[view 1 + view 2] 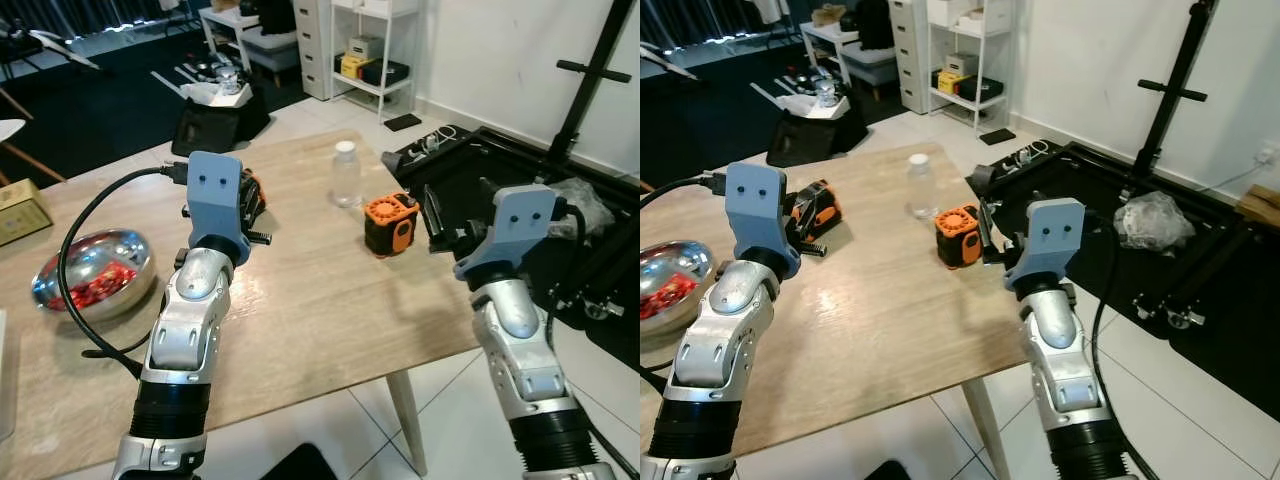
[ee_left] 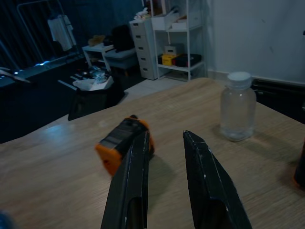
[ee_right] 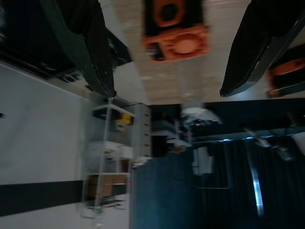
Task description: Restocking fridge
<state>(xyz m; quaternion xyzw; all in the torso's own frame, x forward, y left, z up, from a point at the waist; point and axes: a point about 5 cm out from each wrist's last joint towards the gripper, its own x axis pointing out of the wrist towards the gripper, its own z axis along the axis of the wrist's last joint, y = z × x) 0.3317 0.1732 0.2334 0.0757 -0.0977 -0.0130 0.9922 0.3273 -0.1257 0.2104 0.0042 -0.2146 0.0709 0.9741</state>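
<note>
No text, label, brand, number or sign can be read on anything in these views. The clear bottle (image 1: 346, 174) bears no label that can be made out, the orange and black block (image 1: 389, 224) shows no legible marking, and the boxes on the white shelf (image 1: 372, 62) are too small and blurred for any lettering to be read.

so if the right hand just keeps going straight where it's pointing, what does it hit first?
Most likely nothing on the table: the orange and black device sits between the open fingers of the right hand, just ahead. Depth is hard to judge, but the hand points slightly upward, so it should pass above it.
</note>
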